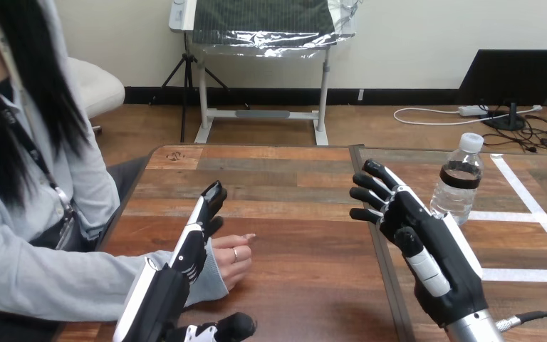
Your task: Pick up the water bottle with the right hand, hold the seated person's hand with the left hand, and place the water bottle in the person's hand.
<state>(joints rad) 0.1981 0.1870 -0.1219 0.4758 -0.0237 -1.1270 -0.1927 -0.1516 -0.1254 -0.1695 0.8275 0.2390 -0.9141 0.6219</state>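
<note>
The water bottle is standing upright on the wooden table, toward the far right corner, with its white cap on and its base sitting just left of the white tape lines that are marking that end of the surface. The right hand is hovering just beside the bottle on its left, reaching in from the near edge with its palm turned toward the table's left side; its fingers are standing straight and spread, released, gripping nothing, and it is not possible to tell whether the back of the hand is touching the bottle. Near the left edge, the person's hand is resting on the surface with its fingers loosely curled and holding nothing. The left hand is hovering by the side of that hand nearer the left edge, over the wrist and the grey sleeve, with its fingers pointing straight toward the far edge, relaxed and not wrapping round the person's hand, while its thumb is sticking out near the near edge, apart from the person's hand.
</note>
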